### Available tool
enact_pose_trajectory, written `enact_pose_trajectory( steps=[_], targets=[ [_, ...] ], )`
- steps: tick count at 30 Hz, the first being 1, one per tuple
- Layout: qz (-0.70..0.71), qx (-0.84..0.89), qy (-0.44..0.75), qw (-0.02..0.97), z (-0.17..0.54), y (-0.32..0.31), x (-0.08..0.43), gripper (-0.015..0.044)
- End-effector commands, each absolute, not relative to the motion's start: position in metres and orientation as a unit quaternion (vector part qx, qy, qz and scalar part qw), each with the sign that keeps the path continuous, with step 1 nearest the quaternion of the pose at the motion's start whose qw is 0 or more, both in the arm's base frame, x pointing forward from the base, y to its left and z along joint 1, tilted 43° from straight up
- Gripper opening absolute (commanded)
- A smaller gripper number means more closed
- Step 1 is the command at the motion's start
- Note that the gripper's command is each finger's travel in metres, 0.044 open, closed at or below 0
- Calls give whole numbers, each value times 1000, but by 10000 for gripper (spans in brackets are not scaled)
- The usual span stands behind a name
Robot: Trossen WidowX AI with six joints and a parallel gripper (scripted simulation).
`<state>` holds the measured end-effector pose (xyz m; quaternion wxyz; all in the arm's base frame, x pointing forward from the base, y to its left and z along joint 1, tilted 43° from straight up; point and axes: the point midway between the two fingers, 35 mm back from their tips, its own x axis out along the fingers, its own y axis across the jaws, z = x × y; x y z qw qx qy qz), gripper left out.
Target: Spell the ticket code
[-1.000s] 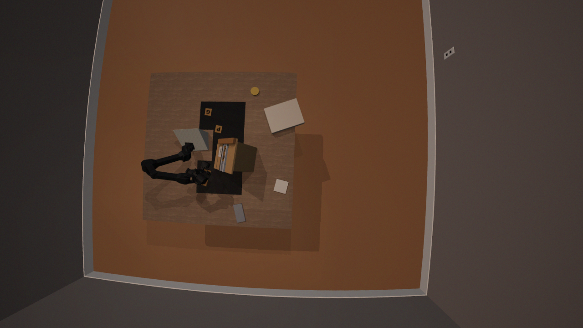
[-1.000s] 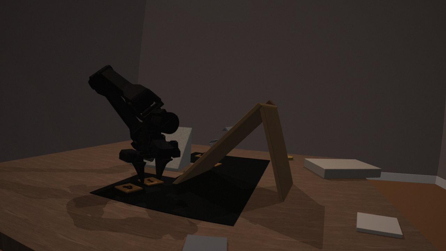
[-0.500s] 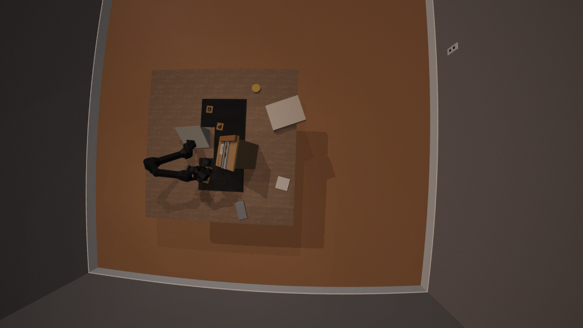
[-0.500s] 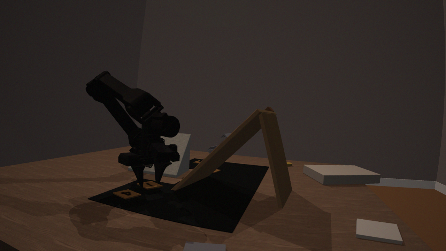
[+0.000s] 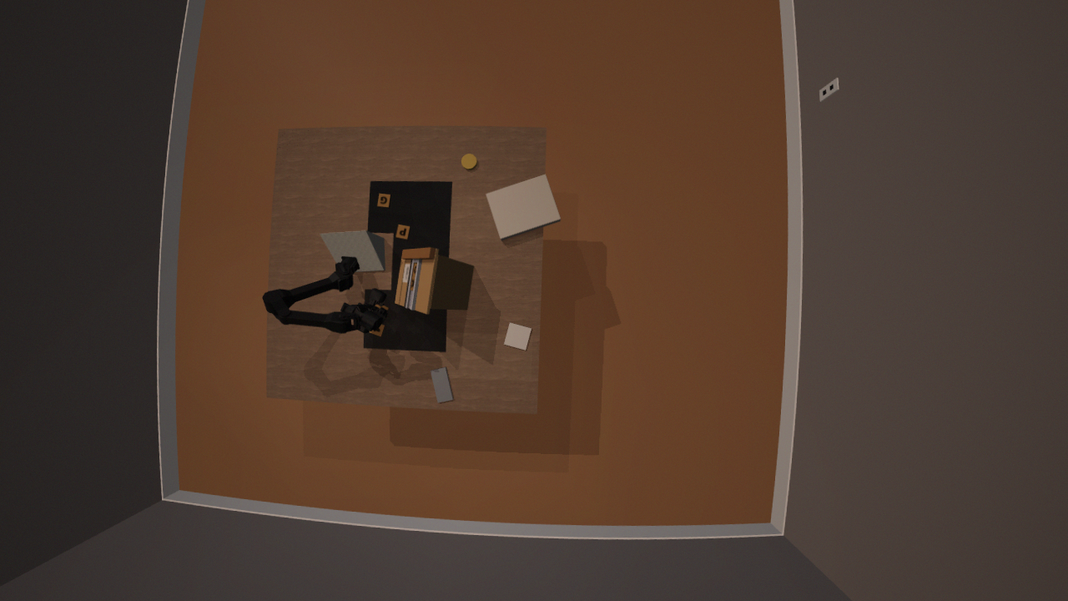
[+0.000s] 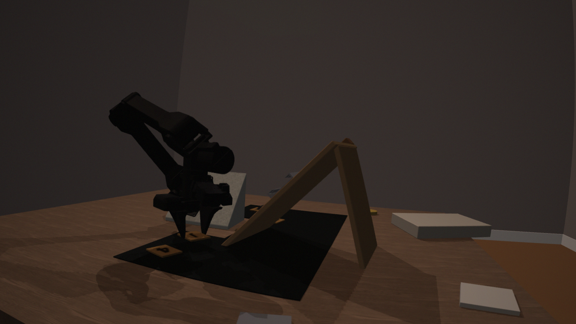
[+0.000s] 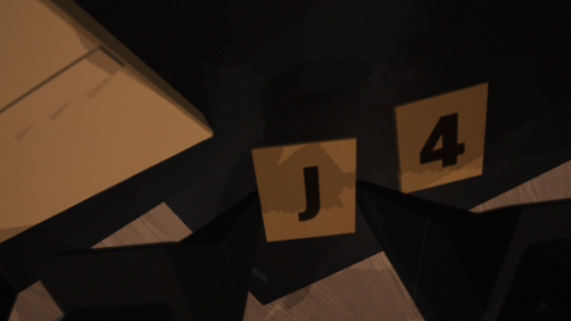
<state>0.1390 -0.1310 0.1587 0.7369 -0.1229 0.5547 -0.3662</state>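
Note:
My gripper [image 6: 193,235] [image 7: 307,193] is shut on the J tile [image 6: 195,236] [image 7: 308,201] by its two side edges, slightly above the black mat [image 5: 421,201] [image 6: 277,277]. The 4 tile [image 5: 378,330] [image 6: 164,250] [image 7: 442,138] lies flat beside it. The G tile [image 5: 384,200] and P tile [image 5: 402,231] lie at the mat's other end. The sloped wooden board [image 5: 427,291] [image 6: 290,189] [image 7: 147,147] carries the grey letter rail [image 5: 410,291] and the white ticket [image 5: 405,273]. Dark marks show in the rail; they and the ticket's print are too small to read.
A grey wedge [image 5: 356,249] [image 6: 237,201] stands behind my gripper, near the arm. An orange-brown block [image 5: 417,253] sits at the board's end. A white box [image 5: 522,207] [image 6: 441,224], white square [image 5: 517,335] [image 6: 488,297], grey slab [image 5: 441,385] and yellow disc [image 5: 469,161] lie farther out.

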Motion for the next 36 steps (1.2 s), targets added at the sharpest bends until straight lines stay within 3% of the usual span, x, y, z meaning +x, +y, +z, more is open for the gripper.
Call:
enact_pose_trajectory(
  steps=[1,22,36],
  targets=[
    [-369,-122,553,737,161,-129,139,0],
    [-364,-123,554,738,165,-123,138,0],
    [-247,-202,448,835,219,-108,218,0]
  ],
)
